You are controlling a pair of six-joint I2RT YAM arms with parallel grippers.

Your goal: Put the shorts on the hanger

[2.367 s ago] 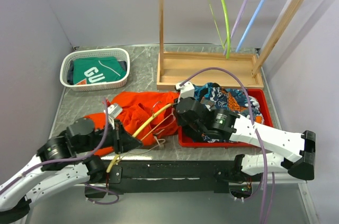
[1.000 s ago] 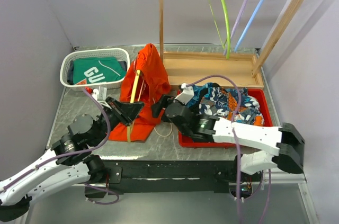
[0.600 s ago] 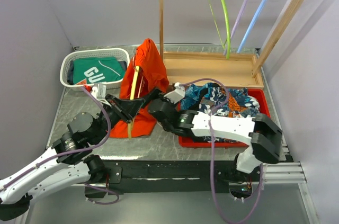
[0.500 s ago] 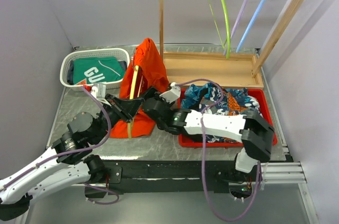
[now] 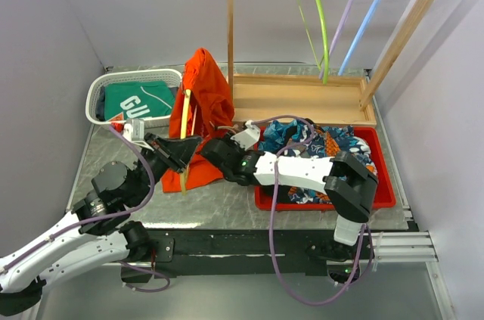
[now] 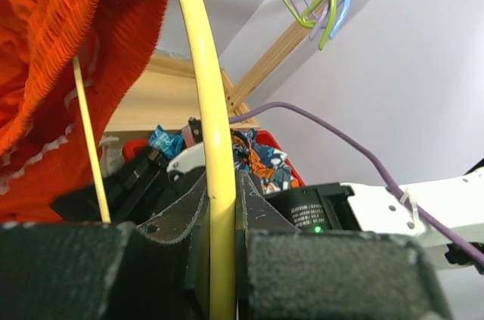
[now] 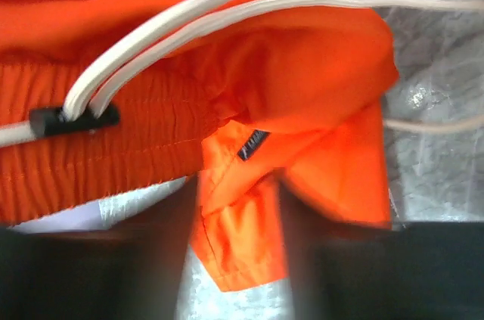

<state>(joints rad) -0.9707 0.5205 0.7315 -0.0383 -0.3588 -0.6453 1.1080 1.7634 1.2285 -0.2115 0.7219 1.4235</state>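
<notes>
The yellow hanger (image 5: 184, 112) stands nearly upright, and my left gripper (image 5: 180, 150) is shut on its lower arm. The orange shorts (image 5: 206, 89) hang draped over its top and down to the table. In the left wrist view the hanger (image 6: 204, 70) runs up between the closed pads, with my gripper (image 6: 221, 259) clamped on it and orange fabric (image 6: 68, 25) at the upper left. My right gripper (image 5: 214, 150) is at the shorts' lower edge. In the right wrist view it (image 7: 238, 259) is open, its blurred fingers on either side of a fabric corner (image 7: 302, 63). The white drawstring (image 7: 189, 21) and the dark label (image 7: 253, 144) also show there.
A white basket (image 5: 98, 93) holding a green lettered shirt sits at the back left. A red tray (image 5: 382, 184) of blue-patterned garments (image 5: 310, 138) is on the right. The wooden rack (image 5: 302, 100) behind carries lime (image 5: 318, 10), lilac (image 5: 344, 17) and blue (image 5: 367, 17) hangers.
My left arm lifted the hanger with the shorts from flat on the table to upright, then shifted it left. My right gripper moved left from the tray to the shorts' lower edge.
</notes>
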